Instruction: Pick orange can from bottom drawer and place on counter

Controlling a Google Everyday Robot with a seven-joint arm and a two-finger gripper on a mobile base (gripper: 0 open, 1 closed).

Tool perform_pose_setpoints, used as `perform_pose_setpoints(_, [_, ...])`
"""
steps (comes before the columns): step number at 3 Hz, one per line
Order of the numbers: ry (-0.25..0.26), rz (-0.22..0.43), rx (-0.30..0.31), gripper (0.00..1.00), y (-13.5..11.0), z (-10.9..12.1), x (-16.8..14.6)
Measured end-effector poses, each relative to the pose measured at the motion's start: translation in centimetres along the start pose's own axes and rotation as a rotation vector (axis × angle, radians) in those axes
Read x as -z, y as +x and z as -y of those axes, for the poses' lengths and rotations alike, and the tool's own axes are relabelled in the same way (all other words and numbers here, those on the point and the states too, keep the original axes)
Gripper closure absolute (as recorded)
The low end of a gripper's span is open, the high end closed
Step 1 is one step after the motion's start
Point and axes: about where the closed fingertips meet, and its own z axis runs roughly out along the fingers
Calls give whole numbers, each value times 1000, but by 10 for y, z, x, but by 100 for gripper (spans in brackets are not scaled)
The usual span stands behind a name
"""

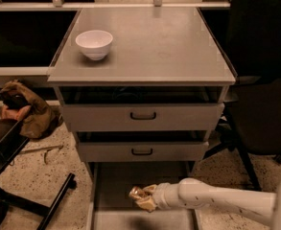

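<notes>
The pale fingers (149, 204) are pinched on the small, shiny golden-orange metal can (136, 192), one above and one below its dented side, parted only by the can's width (the contact itself is blurred, but no gap shows). The can pokes out to the left of the two-finger gripper (143, 198) and lies tilted rather than upright. Whether its underside touches anything cannot be told.

The landmark here is the grey metal drawer cabinet (216, 114). At its foot, the long shallow grey bottom drawer (113, 178) is pulled out, and the gripper and can sit over the middle of its flat floor, in front of the cabinet's face. A dark shadow lies on the drawer floor below the gripper. The thick white arm (216, 199) reaches in from the cabinet's lower right.

Above the open tray, the cabinet's lower grey drawer with a dark handle (141, 151) and the upper one like it (142, 115) are both nearly closed. The cabinet's top is the smooth light grey counter (169, 47), and a round white bowl (94, 43) stands near its left edge. On the speckled floor left of the cabinet lies a crumpled brown bag (27, 110); a black office chair (264, 109) stands to its right.
</notes>
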Motion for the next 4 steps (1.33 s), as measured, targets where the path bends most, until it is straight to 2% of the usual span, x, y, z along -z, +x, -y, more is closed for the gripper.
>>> perform_pose_setpoints(1, [-9, 62, 73, 100, -64, -9, 42])
perform_pose_setpoints(2, [-9, 62, 74, 100, -64, -9, 43])
perform_pose_setpoints(3, [3, 109, 121, 100, -109, -4, 73])
perform_pose_setpoints(4, [11, 174, 193, 100, -182, 1, 123])
